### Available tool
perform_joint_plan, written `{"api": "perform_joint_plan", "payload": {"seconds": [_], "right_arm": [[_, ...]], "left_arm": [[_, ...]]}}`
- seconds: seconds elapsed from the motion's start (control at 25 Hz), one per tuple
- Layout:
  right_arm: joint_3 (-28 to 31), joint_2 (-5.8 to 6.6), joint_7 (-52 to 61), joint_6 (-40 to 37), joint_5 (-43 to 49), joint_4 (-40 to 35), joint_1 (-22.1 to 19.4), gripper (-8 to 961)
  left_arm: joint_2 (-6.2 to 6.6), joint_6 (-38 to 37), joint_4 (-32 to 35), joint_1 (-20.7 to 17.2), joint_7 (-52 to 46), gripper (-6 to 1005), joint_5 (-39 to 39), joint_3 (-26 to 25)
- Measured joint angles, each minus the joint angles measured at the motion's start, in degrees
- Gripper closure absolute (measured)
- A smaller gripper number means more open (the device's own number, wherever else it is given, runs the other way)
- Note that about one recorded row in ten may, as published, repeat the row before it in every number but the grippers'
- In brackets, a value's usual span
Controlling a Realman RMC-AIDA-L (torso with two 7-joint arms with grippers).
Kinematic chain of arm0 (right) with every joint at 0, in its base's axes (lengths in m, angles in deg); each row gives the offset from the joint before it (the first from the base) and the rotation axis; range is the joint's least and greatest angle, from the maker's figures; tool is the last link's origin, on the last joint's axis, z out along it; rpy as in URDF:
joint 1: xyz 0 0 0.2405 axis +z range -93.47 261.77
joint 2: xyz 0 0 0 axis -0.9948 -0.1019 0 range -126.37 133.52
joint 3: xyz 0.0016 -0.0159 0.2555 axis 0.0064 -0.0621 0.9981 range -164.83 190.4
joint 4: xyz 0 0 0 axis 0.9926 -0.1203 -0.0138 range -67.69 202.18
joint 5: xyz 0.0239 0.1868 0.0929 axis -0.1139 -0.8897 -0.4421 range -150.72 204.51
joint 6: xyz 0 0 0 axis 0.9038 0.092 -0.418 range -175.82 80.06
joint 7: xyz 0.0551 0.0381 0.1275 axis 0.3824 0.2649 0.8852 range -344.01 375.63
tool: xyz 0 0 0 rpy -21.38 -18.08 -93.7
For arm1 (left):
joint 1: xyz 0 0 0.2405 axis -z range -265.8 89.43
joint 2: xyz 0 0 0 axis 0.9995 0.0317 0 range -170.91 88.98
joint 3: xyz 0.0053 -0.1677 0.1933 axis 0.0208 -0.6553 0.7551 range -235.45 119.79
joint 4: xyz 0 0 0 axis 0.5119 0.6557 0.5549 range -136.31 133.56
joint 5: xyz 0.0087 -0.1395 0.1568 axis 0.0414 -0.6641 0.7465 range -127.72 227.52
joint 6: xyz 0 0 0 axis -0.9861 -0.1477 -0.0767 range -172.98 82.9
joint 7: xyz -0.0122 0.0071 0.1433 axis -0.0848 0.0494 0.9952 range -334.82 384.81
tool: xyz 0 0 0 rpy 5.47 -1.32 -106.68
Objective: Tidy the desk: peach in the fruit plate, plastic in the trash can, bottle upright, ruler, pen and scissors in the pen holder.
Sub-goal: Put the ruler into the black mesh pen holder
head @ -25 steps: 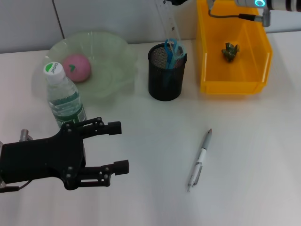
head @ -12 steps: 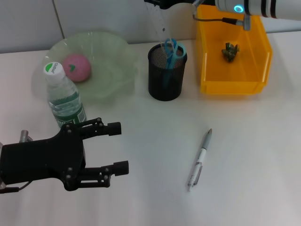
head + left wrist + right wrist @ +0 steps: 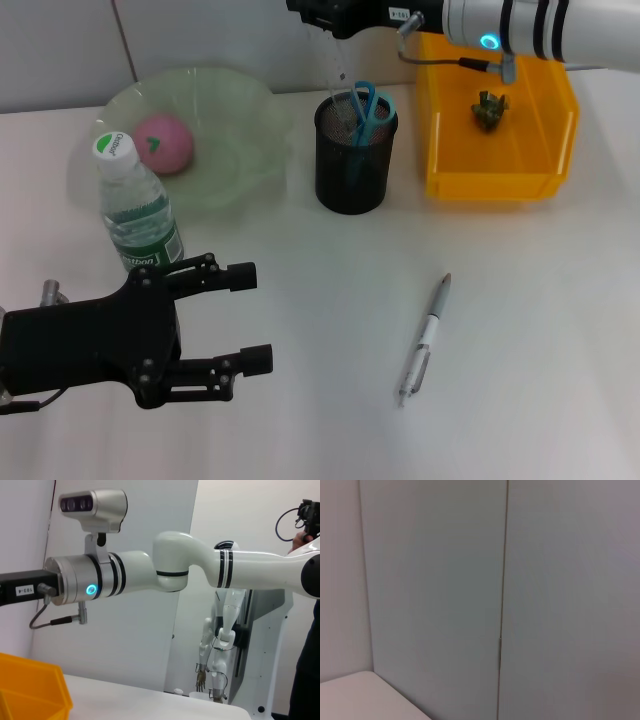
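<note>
White desk (image 3: pixel 520 330) under grey wall panels (image 3: pixel 435 580) — left hand (image 3: pixel 245 318) spread, right hand's grip unclear

I work in a robotics lab: white desk (image 3: pixel 540 330), bare panel walls (image 3: pixel 435 590), another idle humanoid robot (image 3: pixel 220 645) standing behind.

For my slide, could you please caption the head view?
Right gripper lowers the clear ruler into the mesh pen holder; the pen lies on the desk.
</note>
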Motion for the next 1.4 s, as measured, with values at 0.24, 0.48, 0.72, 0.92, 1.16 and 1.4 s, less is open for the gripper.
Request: {"api": "perform_joint_plan", "payload": {"seconds": [0.24, 0.48, 0.72, 0.92, 1.16, 1.4], "right_arm": [[0.01, -0.01, -1.07, 0.63, -0.03, 2.35, 0.51, 566], [-0.05, -0.1, -1.58, 0.75, -0.03, 4.02, 0.74, 565], [-0.08, -0.1, -2.24, 0.76, -0.03, 4.74, 0.74, 564], [-0.14, -0.1, -3.1, 0.74, -0.03, 5.14, 0.73, 563], [-0.17, -0.1, -3.13, 0.74, -0.03, 5.64, 0.67, 562], [-0.11, -0.07, -3.06, 1.37, -0.03, 5.66, 0.21, 485]], "left_arm": [[0.0, 0.0, 0.0, -0.08, 0.03, 170, 0.0, 0.11], [-0.08, 0.0, 0.0, -0.08, 0.03, 170, 0.0, 0.37], [-0.09, 0.0, 0.0, -0.08, 0.2, 170, 0.17, 0.28], [-0.09, 0.0, 0.0, -0.08, 0.21, 170, 0.11, 0.42], [-0.05, -0.02, 0.0, -0.08, 0.21, 170, 0.11, 0.42], [0.0, -0.22, 0.37, -0.08, 0.12, 170, 0.29, 0.18]]}}
